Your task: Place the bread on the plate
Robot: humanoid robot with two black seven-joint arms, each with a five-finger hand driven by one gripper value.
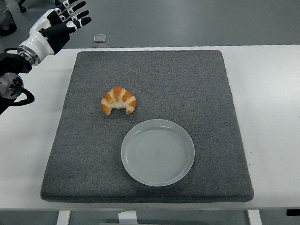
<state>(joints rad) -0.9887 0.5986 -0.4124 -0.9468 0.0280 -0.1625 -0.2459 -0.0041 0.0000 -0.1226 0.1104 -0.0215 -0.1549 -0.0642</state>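
From the head view, a golden-brown, crescent-shaped croissant (pixel 118 100) lies on a square dark grey felt mat (pixel 199 84) that covers most of the white table (pixel 277 115). Its two tips point toward the near edge. A round, pale blue-grey ceramic plate (pixel 157 152) sits empty on the same mat, just beside the croissant on its near-right side, with a narrow strip of mat between them.

The black-and-white left hand (pixel 58 24) hovers above the far-left corner of the table, well apart from the bread. Its fingers (pixel 75 10) are spread and extended, and it holds nothing. The right arm is not in view. A small clear object (pixel 99 39) is visible beyond the table's far edge; what it is cannot be told.

The step in hand looks like the reach toward the bread. To do it well, the hand should probably descend over the thick middle of the crescent rather than a tip, with fingers wide enough to straddle it, and close gently, since the pastry would likely crush. The carry to the plate is short; lifting clear of the rim before lowering onto the centre should avoid nudging the plate.
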